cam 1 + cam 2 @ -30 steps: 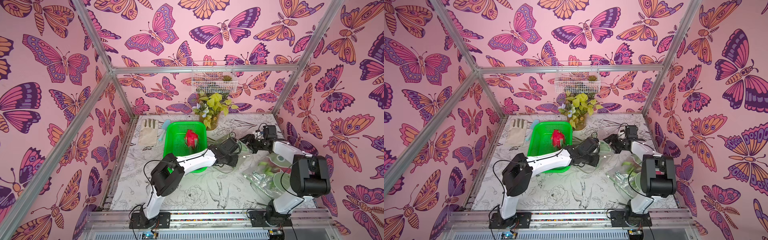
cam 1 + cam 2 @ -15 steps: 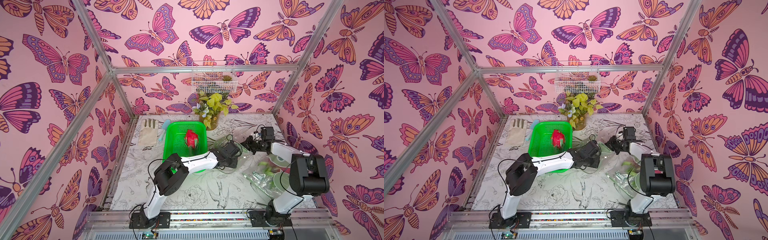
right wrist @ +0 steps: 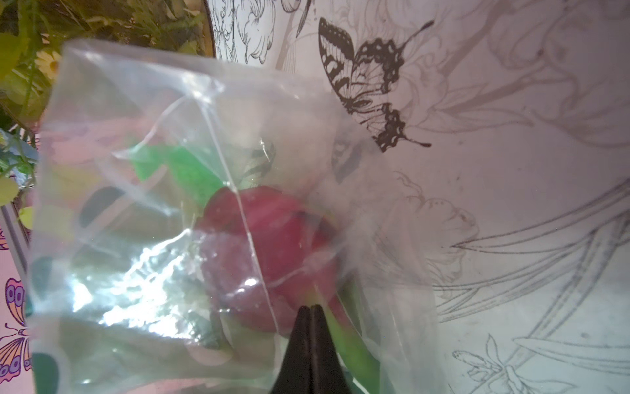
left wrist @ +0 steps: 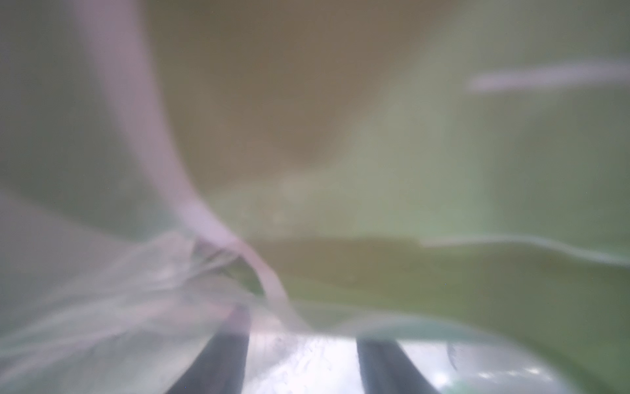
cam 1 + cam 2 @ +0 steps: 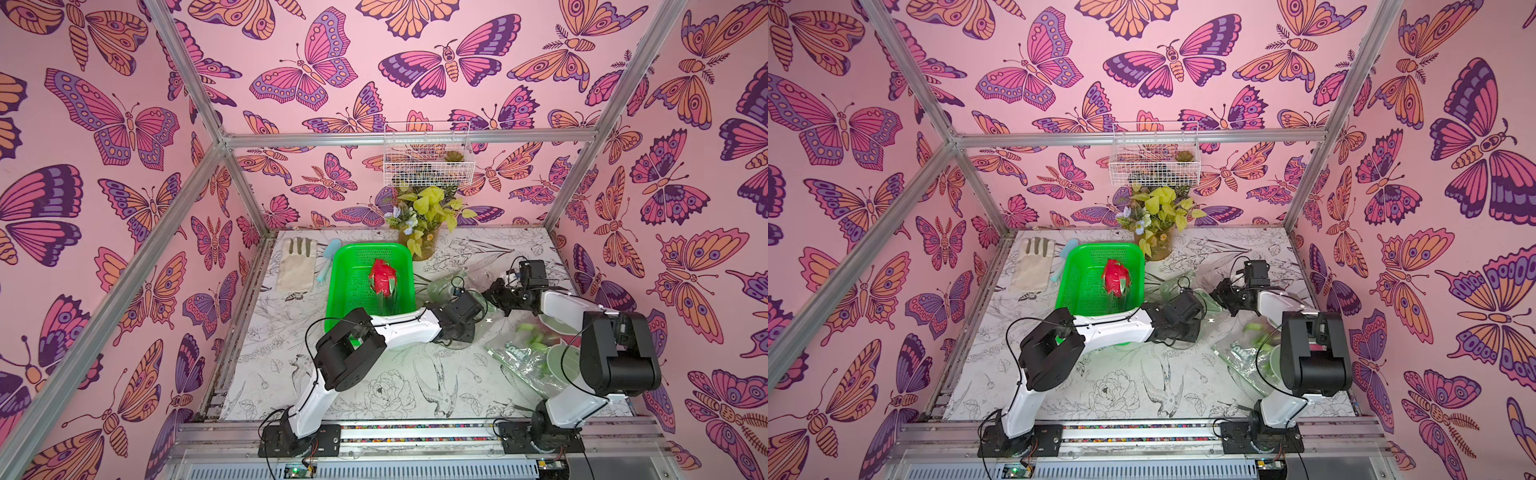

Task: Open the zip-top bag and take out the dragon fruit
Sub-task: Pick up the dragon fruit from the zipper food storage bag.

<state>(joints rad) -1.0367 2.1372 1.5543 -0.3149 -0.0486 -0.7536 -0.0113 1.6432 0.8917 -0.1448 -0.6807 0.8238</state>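
dragon fruit point(image 3: 272, 245) magenta, green-scaled, in clear bag point(image 3: 136, 163) | right gripper point(image 3: 310, 308) pinches bag | left gripper point(image 4: 303, 337) apart

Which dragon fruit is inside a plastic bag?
The dark red fruit by the right claw, inside the clear bag; the brighter fruit lies in clear plastic too, in the green basket.

Readable text: none could be made out.
Print on crumpled clear bag point(image 5: 519, 354): too small to read.
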